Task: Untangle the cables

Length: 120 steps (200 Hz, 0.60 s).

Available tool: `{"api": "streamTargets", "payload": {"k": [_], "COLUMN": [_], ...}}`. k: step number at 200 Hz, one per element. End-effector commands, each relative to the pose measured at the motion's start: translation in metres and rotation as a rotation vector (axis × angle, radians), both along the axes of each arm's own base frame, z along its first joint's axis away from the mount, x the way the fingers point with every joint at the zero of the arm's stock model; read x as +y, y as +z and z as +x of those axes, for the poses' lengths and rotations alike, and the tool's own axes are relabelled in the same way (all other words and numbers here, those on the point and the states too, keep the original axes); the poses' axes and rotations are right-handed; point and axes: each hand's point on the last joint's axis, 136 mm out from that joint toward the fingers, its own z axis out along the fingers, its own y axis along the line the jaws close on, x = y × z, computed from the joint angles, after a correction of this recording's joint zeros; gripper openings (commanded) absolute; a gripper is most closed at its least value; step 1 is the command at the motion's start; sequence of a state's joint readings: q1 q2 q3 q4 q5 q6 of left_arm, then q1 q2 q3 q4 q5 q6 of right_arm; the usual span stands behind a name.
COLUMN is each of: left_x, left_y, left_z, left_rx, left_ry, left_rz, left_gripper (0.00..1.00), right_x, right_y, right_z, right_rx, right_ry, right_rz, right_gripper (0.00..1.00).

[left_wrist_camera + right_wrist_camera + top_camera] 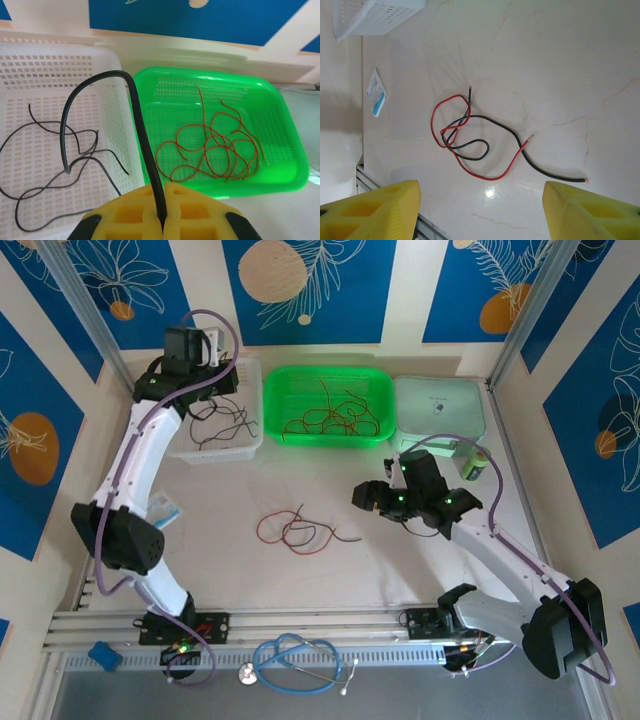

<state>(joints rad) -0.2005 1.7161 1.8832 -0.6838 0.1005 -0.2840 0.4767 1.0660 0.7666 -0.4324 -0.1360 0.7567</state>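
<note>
Left wrist: your left gripper (pixel 162 222) clamps a black cable (pixel 142 135) — white basket (pixel 50 65) at frame left.
Right wrist: your right gripper (pixel 480 200) gapes wide, empty — red-and-black tangle (pixel 449 136) mid-frame.

Left claw (pixel 164 200) hides part of the black cable (pixel 140 122).

A robotics lab work cell. Two white robot arms, the left arm (pixel 145 455) and the right arm (pixel 505 555), are bolted to aluminium rails (pixel 300 625) at the near edge of a pale, marble-look tabletop (pixel 250 580). Wall panels (pixel 310 290) printed with blue leaf patterns close it in on the left, far and right sides, between metal frame posts (pixel 85 315). A white plastic basket (pixel 215 452) and a green plastic basket (pixel 330 443) line the far edge.
</note>
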Motion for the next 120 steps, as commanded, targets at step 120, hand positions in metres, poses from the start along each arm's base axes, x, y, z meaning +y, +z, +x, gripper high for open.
{"api": "streamTargets", "payload": {"k": [120], "left_x": [0.084], "left_y": [-0.202], "left_z": [0.091], "left_rx": [0.326], "left_ry": [0.298], "left_rz": [-0.038], "left_gripper": [0.0], "right_x": [0.019], "right_y": [-0.005], "right_z": [-0.018], "right_rx": [0.032], "right_ry": [0.016], "right_rz": [-0.07], "right_gripper": [0.65]}}
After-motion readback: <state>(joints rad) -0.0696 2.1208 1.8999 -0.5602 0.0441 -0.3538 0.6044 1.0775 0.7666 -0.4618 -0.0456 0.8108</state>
